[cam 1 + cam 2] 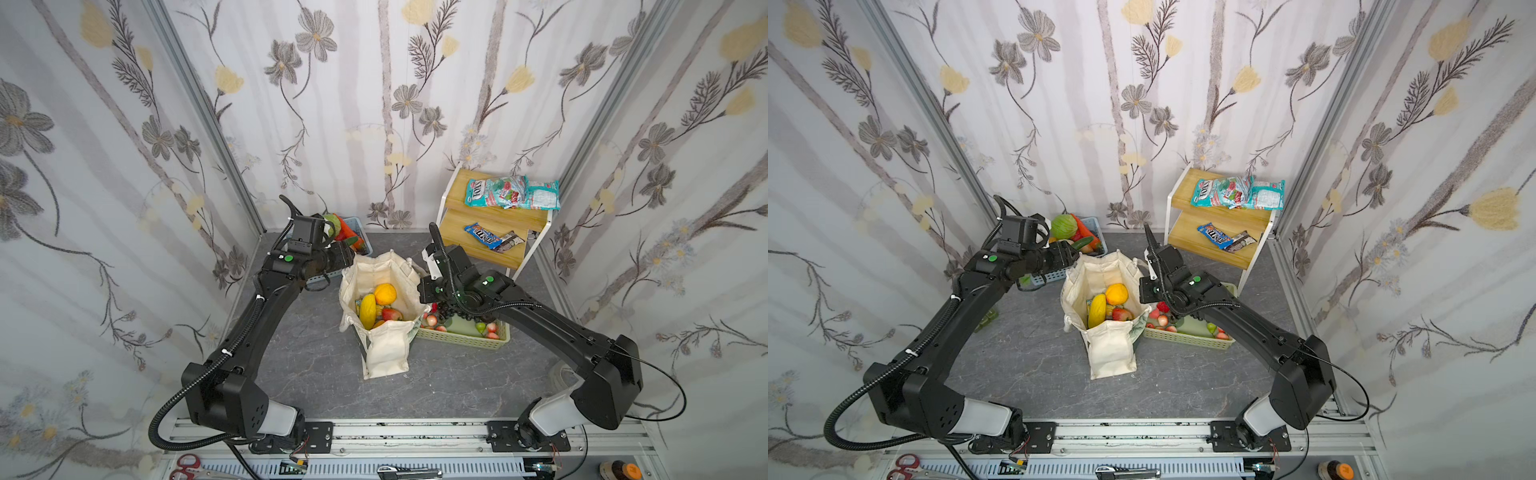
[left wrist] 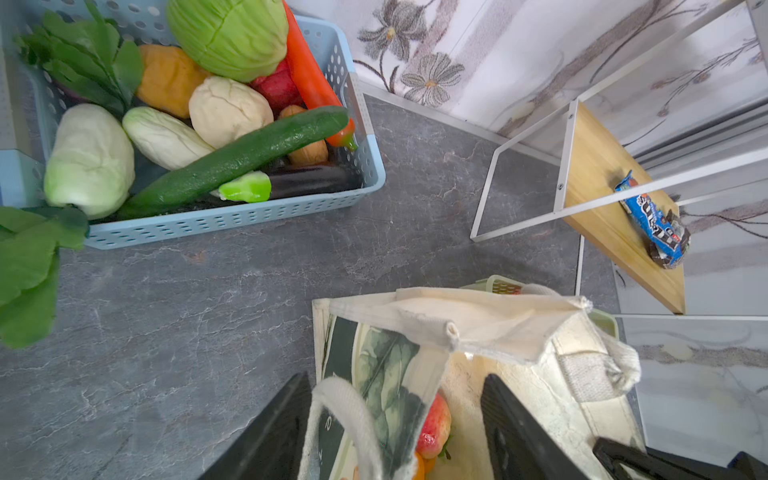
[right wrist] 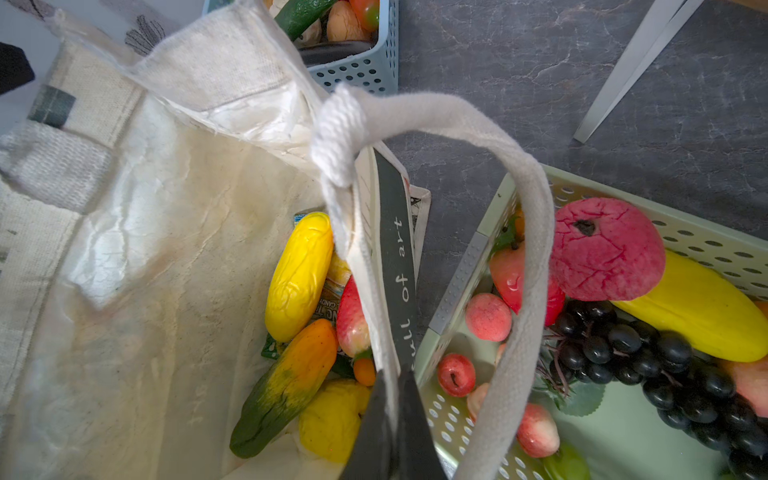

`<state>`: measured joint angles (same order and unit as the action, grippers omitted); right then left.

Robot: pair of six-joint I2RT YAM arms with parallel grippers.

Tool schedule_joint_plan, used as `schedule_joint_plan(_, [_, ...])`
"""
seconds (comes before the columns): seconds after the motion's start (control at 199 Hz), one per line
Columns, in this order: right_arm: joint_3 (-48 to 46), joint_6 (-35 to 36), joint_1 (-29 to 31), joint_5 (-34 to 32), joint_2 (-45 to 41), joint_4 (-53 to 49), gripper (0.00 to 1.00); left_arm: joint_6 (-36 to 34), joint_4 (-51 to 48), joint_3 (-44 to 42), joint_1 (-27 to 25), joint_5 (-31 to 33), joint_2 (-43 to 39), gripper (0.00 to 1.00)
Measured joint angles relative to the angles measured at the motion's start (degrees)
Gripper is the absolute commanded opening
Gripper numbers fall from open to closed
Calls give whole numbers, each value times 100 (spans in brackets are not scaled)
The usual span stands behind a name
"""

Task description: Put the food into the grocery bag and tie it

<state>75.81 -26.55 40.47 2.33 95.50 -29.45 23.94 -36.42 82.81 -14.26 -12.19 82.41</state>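
Food looks in; tie not started.
Grocery bag (image 1: pixel 388 353) stands mid-frame, mouth open, w/ orange (image 1: pixel 385 293), yellow fruit (image 1: pixel 367 311) + more inside. R gripper (image 3: pixel 392 399) is pinched tight on bag's rim. L gripper (image 2: pixel 395 415) has jaws wide, straddling the rim, gripping nothing. Blue basket (image 2: pixel 232 220) crowds upper left, green basket (image 1: pixel 461 340) sits just beside bag's right. Bare tabletop (image 1: pixel 457 386) at lower frame gives free room.
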Motion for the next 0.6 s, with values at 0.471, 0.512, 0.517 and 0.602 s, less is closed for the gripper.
schedule_joint_plan(0.471, [-28, -39, -48, 11, -59, -7, 0, -651, -212, 678, 535, 761, 616, 54])
schedule_joint_plan(0.512, [-28, -39, -48, 11, -59, -7, 0, -750, -240, 719, 599, 837, 706, 54])
schedule_joint_plan(0.517, [-28, -39, -48, 11, -59, -9, 0, -754, -243, 721, 603, 841, 715, 54])
schedule_joint_plan(0.602, [-28, -39, -48, 11, -59, -9, 0, -855, -299, 765, 717, 949, 881, 53])
